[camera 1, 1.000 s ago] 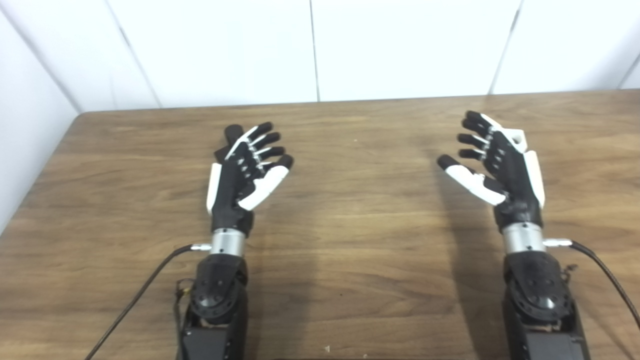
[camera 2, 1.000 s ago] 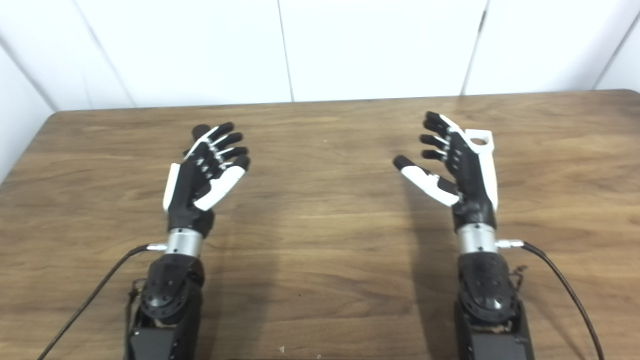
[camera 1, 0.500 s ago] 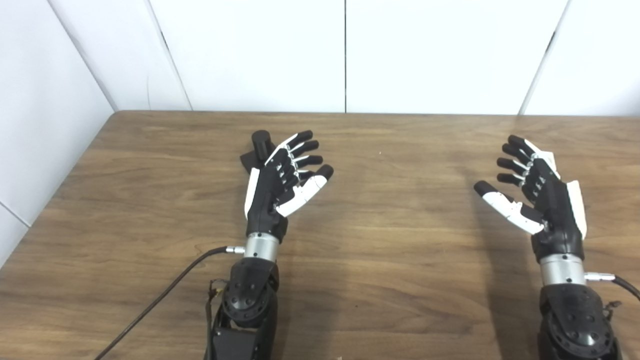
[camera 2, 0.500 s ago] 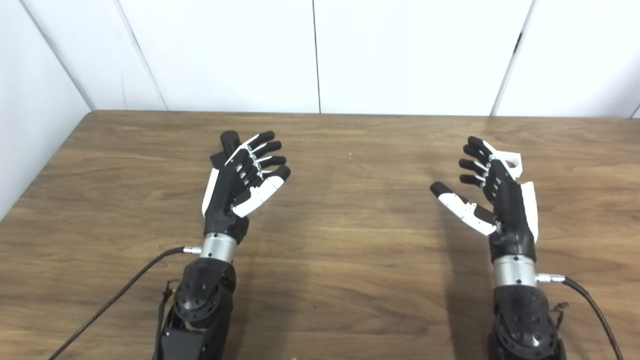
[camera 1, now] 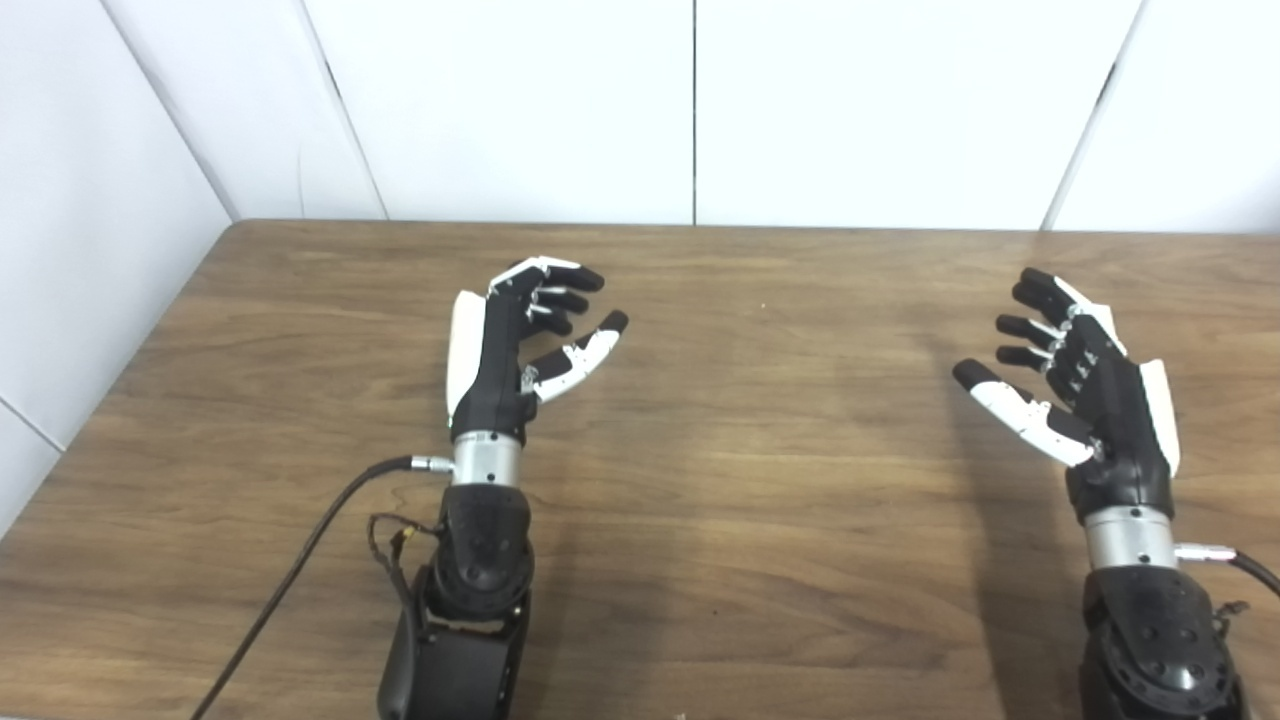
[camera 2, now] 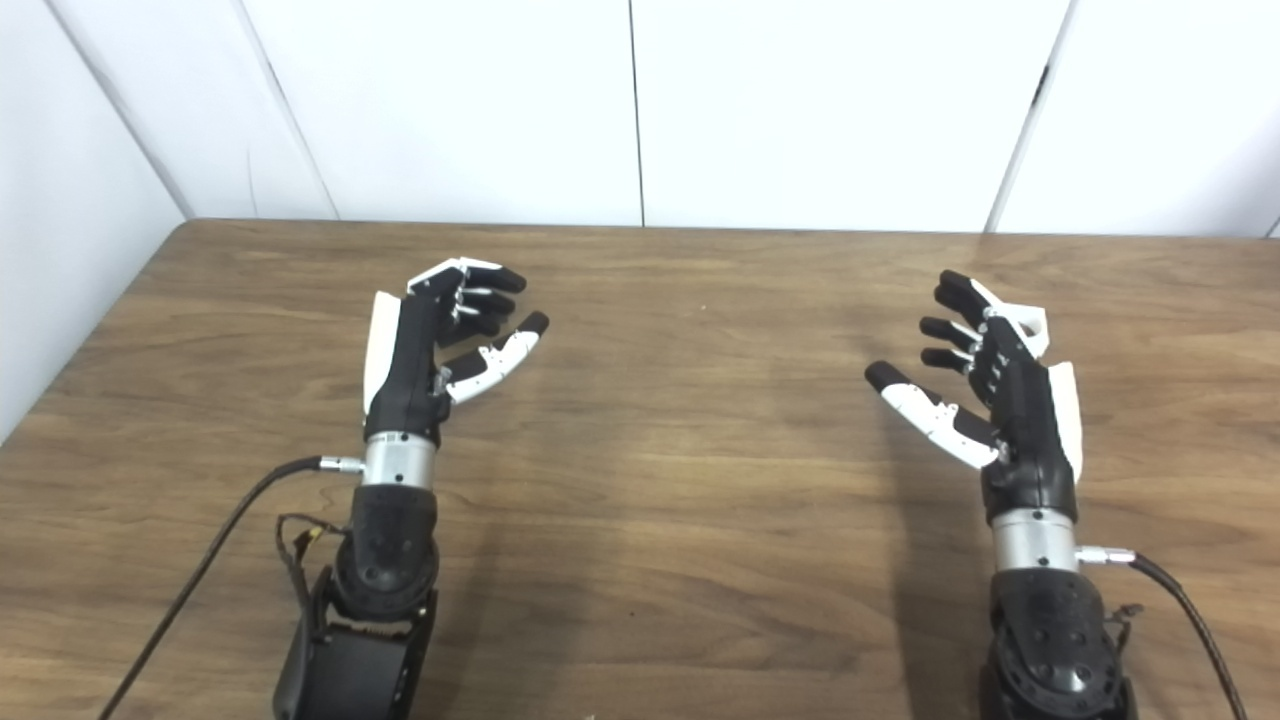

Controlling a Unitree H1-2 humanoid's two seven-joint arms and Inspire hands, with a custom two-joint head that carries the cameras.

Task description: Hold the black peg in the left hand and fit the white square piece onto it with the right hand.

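Note:
My left hand (camera 1: 510,340) stands edge-on over the left part of the wooden table (camera 1: 760,450), palm facing right. Its fingers (camera 1: 560,285) are curled and the thumb points out to the right, apart from them. The black peg does not show in either view; the hand covers the spot where it stood. My right hand (camera 1: 1085,400) is open at the right, palm up and tilted left, fingers spread. The white square piece (camera 2: 1028,322) with a round hole lies on the table just behind those fingers, mostly hidden.
White wall panels (camera 1: 690,100) rise behind the table's far edge, and a white wall (camera 1: 90,250) runs along its left side. Black cables trail from both wrists, one (camera 1: 320,530) on the left and one (camera 2: 1180,620) on the right.
My left hand has turned from palm-up to edge-on, shifted a little left, and curled its fingers, so it now hides the peg. The right hand has hardly moved. The camera panned earlier.

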